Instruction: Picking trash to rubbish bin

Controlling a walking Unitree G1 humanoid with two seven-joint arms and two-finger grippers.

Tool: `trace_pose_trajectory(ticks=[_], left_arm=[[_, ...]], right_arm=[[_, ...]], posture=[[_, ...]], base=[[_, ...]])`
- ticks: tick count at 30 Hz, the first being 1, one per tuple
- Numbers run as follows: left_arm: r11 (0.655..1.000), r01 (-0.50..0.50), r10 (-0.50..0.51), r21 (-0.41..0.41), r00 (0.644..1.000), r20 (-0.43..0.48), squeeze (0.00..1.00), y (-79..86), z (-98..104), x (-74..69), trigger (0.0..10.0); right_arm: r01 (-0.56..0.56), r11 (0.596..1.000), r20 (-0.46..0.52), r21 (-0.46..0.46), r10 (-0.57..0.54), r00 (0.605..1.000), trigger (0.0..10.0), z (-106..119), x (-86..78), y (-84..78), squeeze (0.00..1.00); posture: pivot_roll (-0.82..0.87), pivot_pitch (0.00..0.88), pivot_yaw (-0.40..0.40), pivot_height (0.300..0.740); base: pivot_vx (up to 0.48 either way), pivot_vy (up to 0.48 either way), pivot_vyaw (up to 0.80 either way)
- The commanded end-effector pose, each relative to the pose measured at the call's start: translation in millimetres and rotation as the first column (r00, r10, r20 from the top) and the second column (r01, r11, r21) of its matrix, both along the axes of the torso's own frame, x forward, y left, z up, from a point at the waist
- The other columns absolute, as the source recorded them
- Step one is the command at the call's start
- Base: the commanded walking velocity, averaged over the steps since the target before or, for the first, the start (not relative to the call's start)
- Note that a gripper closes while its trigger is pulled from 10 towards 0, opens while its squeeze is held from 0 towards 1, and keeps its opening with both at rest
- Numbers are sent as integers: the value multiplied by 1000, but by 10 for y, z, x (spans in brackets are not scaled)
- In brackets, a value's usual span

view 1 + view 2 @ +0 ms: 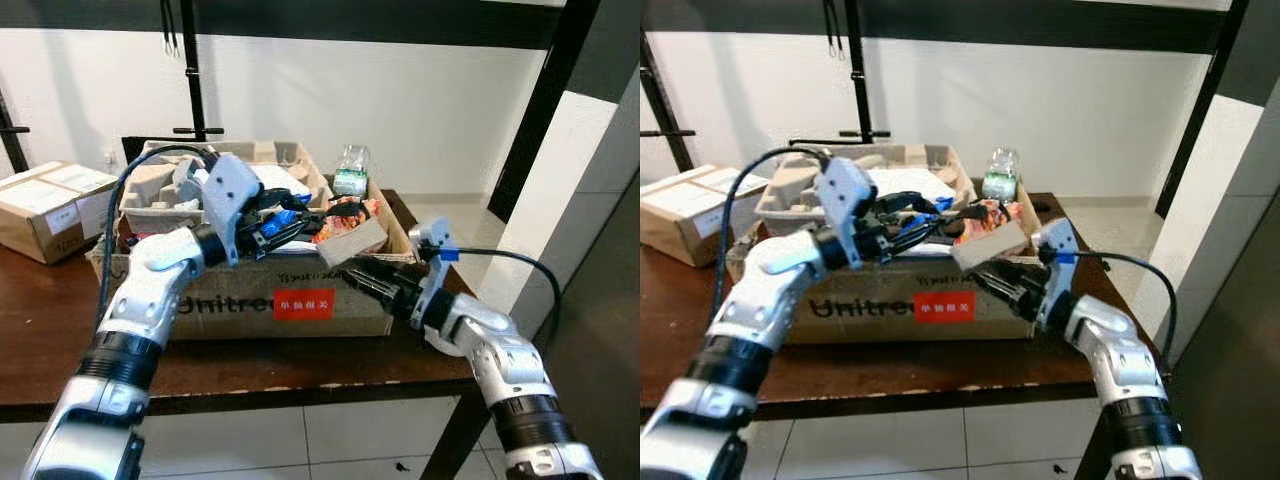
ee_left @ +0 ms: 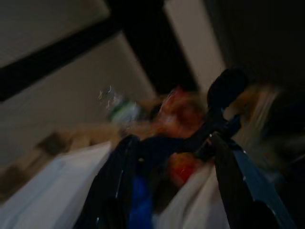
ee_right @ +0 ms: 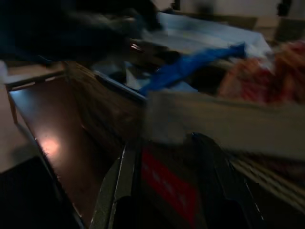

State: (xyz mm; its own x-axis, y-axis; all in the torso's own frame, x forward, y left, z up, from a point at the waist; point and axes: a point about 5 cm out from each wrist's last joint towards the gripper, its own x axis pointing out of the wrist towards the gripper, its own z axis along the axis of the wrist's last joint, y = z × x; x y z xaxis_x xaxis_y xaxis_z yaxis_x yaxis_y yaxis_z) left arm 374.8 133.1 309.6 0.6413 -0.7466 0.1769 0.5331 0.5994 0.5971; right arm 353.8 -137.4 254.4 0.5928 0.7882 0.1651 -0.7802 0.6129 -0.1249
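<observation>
A dark wooden bench point(image 1: 40, 320) is seen carrying a big cardboard box point(image 1: 290, 300) with a red label on its front, stuffed with trash — egg cartons point(image 1: 160, 190), white paper, a red-orange wrapper point(image 1: 352, 212). A smaller taped carton point(image 1: 50, 205) is parked near the bench's left end, apart from the big box. A clear plastic bottle point(image 1: 351, 168) is stood upright at the box's back right corner. The left gripper point(image 1: 290, 222) is reached in over the box top, its fingers spread around dark and blue scraps; whether anything is gripped can't be told. The right gripper point(image 1: 352, 268) is held at the box's front right edge — fingers closed on a flat cardboard piece point(image 1: 352, 243).
</observation>
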Motion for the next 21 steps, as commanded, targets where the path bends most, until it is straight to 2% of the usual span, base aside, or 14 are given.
trace_pose_trajectory(ticks=[1,4,7,13,14,15,16,17,20,21], left_arm=[[996,-65,65,56,998,-10,0,34,-47,71,10000],[990,-130,133,49,990,-55,0,57,-116,170,10000],[989,-139,142,59,988,-66,0,54,-148,188,10000],[980,-198,198,3,977,-75,0,58,-164,273,10000],[977,-213,212,-5,975,-69,337,63,-156,294,10000],[974,-225,224,-11,973,-63,816,67,-149,306,10000],[974,-225,224,-11,973,-63,816,67,-149,306,10000],[973,-229,227,-19,972,-62,1000,67,-144,314,10000],[970,-244,243,-20,969,-50,1000,64,-134,331,10000],[969,-244,243,-20,969,-46,0,59,-126,333,10000]], right_arm=[[-24,999,-5,-38,24,1000,10000,20,-14,96,0],[-17,997,3,-76,17,1000,10000,64,-16,175,0],[-14,996,8,-88,15,1000,10000,70,-17,191,0],[-32,994,13,-103,33,999,10000,113,-61,245,0],[-33,994,12,-109,34,999,10000,113,-67,249,0],[-33,993,11,-112,35,999,10000,112,-73,251,0],[-33,993,11,-112,35,999,10000,112,-73,251,0],[-35,993,10,-116,36,999,10000,108,-81,252,0],[-37,992,8,-124,38,999,10000,106,-97,254,0],[-38,991,7,-126,39,999,10000,106,-101,255,0]], posture=[[-71,99,-25,740],[-70,101,-25,740],[-70,101,-25,740],[-72,105,-27,740],[-72,105,-27,740],[-72,105,-27,740],[-72,105,-27,740],[-74,107,-25,740],[-75,109,-24,740],[-75,109,-24,740]], base=[[0,0,0],[0,0,0],[0,0,0],[0,0,0],[0,0,0],[0,0,0],[0,0,0],[0,0,0],[0,0,0],[0,0,0]])
